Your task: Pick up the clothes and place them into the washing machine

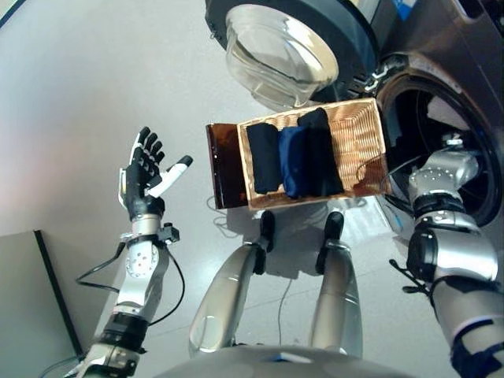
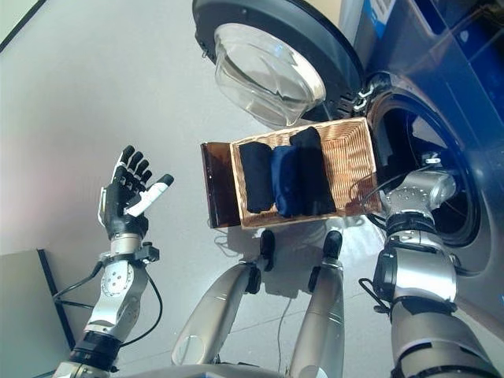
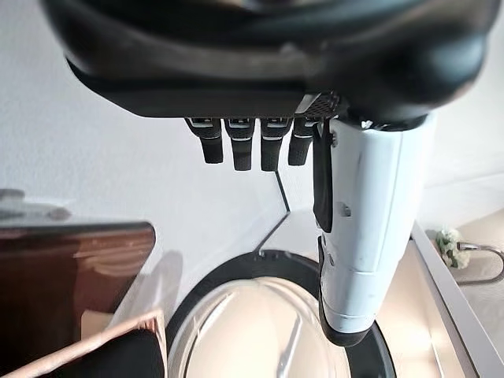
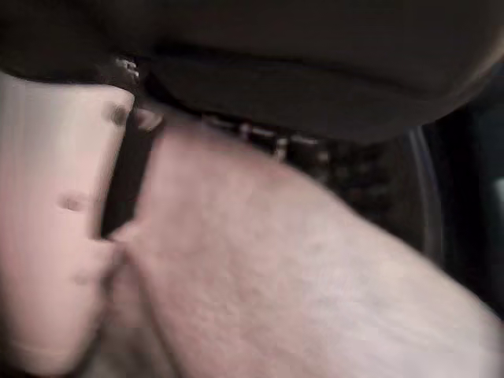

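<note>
My right hand (image 4: 55, 228) pinches a pale cloth garment (image 4: 299, 291) inside the dark washing-machine drum (image 2: 441, 173); release follows; left hand (image 1: 146, 177) idle, fingers spread.

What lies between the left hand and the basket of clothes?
In the left eye view, only bare floor, then a dark brown panel beside the basket, separates it from the left hand.

Laundry area, home or mock-up cannot be told. Front-loading washing machine (image 2: 441, 102) with dark housing, round door (image 2: 272, 55) swung wide open, glass bowl facing up. Wicker basket (image 2: 354, 169) of folded dark clothes (image 2: 287, 179) sits just before the drum opening. Plain pale grey floor (image 1: 87, 87). Sink edge with a tap (image 3: 476, 260) in the left wrist view.
</note>
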Tool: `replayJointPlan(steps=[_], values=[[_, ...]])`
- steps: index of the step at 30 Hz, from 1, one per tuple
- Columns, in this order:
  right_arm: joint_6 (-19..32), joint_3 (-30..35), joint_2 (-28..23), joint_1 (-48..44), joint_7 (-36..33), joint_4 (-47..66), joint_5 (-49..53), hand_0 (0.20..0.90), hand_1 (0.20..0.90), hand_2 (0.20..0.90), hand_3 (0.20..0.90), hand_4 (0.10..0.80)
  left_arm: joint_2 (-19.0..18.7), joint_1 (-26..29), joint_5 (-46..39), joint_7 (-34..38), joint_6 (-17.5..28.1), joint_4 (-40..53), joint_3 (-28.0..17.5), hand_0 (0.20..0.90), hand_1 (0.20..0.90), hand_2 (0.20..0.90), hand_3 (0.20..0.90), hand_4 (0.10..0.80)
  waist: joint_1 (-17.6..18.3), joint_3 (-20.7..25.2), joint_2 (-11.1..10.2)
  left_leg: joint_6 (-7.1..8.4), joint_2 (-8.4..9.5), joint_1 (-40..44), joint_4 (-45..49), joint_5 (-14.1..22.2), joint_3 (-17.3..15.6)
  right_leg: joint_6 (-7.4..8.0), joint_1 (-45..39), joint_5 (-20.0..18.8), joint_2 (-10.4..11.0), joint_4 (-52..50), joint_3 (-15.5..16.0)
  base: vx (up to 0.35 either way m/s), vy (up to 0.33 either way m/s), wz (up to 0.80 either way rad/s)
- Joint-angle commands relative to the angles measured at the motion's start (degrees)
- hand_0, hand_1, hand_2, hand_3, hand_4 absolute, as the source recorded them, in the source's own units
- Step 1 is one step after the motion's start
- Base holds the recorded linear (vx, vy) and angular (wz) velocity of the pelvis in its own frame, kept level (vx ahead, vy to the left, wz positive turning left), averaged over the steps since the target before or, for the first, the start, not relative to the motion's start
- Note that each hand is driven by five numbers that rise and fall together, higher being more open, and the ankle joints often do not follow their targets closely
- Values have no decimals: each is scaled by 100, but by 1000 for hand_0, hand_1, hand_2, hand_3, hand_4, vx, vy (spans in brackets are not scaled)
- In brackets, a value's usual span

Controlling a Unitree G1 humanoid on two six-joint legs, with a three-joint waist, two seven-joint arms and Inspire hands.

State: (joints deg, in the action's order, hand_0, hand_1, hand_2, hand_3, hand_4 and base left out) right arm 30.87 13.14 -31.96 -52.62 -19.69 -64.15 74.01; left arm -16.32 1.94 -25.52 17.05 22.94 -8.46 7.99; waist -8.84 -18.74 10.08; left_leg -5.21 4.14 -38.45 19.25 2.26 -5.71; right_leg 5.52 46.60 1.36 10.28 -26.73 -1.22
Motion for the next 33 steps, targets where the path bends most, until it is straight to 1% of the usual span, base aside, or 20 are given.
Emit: replayJointPlan(steps=[1,4,5,7,9,13,15,16,17,19,20,21,22,24,26,27,28,31,32,33], values=[[375,-413,-782,-300,523,306,-492,900,900,900,900,800,-34,-72,-155,3,598,658,-240,900,900,900,900,800,58,645,231,389,-5,119,-229,227,578,-317,-743,405,-164,313,235,23,55,-5],[316,-411,-687,-191,563,190,-529,900,900,900,900,800,14,-93,-210,-26,622,649,-267,900,900,900,900,800,66,677,254,431,32,282,-469,114,587,-290,-880,329,-127,498,270,19,39,1],[273,-393,-546,-59,558,98,-567,900,900,900,900,800,52,-104,-215,-33,610,628,-288,900,900,900,900,800,61,689,263,459,35,384,-625,29,593,-269,-982,272,-98,610,321,0,0,0],[238,-373,-461,25,591,87,-554,900,900,900,900,800,65,-104,-217,-41,602,622,-286,900,900,900,900,800,65,688,255,465,44,418,-668,7,605,-259,-1038,250,-89,677,334,5,-3,14],[63,-477,-85,307,633,-49,-698,900,900,900,900,800,124,-103,-192,-55,571,551,-225,900,900,900,900,800,52,685,213,482,49,536,-789,-63,631,-235,-1207,175,-66,815,391,-1,-21,14],[-296,-691,731,980,740,-336,-895,900,900,900,900,800,272,-97,-195,-181,482,399,-38,900,900,900,900,800,84,726,80,511,40,875,-1084,-186,656,-171,-1639,11,-11,1195,501,30,-17,8],[-523,-807,999,1258,744,-526,-1122,900,900,900,900,800,315,-147,-192,-274,426,401,26,900,900,900,900,800,93,756,11,533,39,1079,-1298,-276,676,-138,-1894,-82,27,1436,588,55,-15,9],[-796,-1022,1042,1372,734,-809,-1487,900,900,900,900,800,321,-153,-185,-350,377,365,41,900,900,900,900,800,67,803,-41,558,36,1211,-1435,-347,704,-109,-2041,-154,56,1589,648,83,-30,14],[-862,-1090,1217,1484,832,-713,-1413,900,900,900,900,800,352,-176,-187,-407,375,384,42,900,900,900,900,800,68,815,-68,563,40,1324,-1568,-389,730,-100,-2192,-199,76,1732,688,85,-29,13],[-1080,-1378,1447,1777,880,-834,-1853,900,900,900,900,800,360,-244,-143,-484,338,447,13,900,900,900,900,800,72,870,-167,597,34,1583,-1825,-472,752,-56,-2479,-297,89,2002,796,56,-14,11],[-1081,-1380,1451,1780,876,-827,-1858,900,900,900,900,800,359,-249,-143,-484,336,452,8,900,900,900,900,800,80,870,-163,595,33,1577,-1843,-514,756,-57,-2483,-345,87,2039,804,45,-9,13],[-1071,-1381,1594,1934,943,-647,-1726,900,900,900,900,800,388,-307,-151,-520,333,496,-17,900,900,900,900,800,97,886,-208,592,32,1662,-1906,-527,765,-46,-2588,-364,92,2120,823,89,-11,12],[-1234,-1530,1693,2109,993,-845,-1994,900,900,900,900,800,444,-355,-192,-573,282,449,-58,900,900,900,900,800,98,937,-323,612,23,1860,-2016,-517,780,-16,-2818,-410,101,2293,866,120,-27,10],[-1278,-1655,1827,2286,1024,-749,-2099,900,900,900,900,800,470,-424,-219,-622,245,459,-119,900,900,900,900,800,117,976,-420,608,10,1946,-2060,-550,797,3,-2960,-526,106,2499,908,76,-11,8],[-1490,-2071,1813,2393,1065,-765,-2822,900,900,900,900,800,492,-501,-219,-704,202,443,-201,900,900,900,900,800,98,1019,-530,620,-14,2084,-2129,-520,782,28,-3127,-579,103,2680,952,43,-5,-2],[-1493,-2073,1815,2394,1058,-758,-2827,900,900,900,900,800,493,-502,-220,-705,201,446,-206,900,900,900,900,800,104,1024,-530,618,-10,2065,-2131,-544,784,29,-3117,-607,105,2696,954,41,-25,-5],[-1589,-2430,1780,2460,935,-642,-3599,900,900,900,900,800,482,-590,-191,-747,166,474,-262,900,900,900,900,800,97,1052,-632,620,-32,2140,-2144,-516,790,47,-3206,-650,89,2794,977,0,0,0],[-1719,-2989,1704,2491,880,-355,-4522,900,900,900,900,800,482,-673,-180,-788,111,510,-365,900,900,900,900,800,104,1097,-773,610,-57,2165,-2138,-531,788,63,-3255,-728,72,2886,981,22,-13,-3],[-1783,-3221,1663,2453,835,-255,-4968,900,900,900,900,800,474,-696,-171,-807,96,499,-395,900,900,900,900,800,104,1101,-801,609,-70,2182,-2146,-531,792,64,-3270,-727,64,2891,983,0,0,0],[-1832,-3621,1566,2425,849,-21,-5668,900,900,900,900,800,474,-710,-182,-831,91,514,-444,900,900,900,900,800,116,1105,-842,605,-72,2183,-2146,-538,792,66,-3263,-740,53,2880,967,0,0,0]])
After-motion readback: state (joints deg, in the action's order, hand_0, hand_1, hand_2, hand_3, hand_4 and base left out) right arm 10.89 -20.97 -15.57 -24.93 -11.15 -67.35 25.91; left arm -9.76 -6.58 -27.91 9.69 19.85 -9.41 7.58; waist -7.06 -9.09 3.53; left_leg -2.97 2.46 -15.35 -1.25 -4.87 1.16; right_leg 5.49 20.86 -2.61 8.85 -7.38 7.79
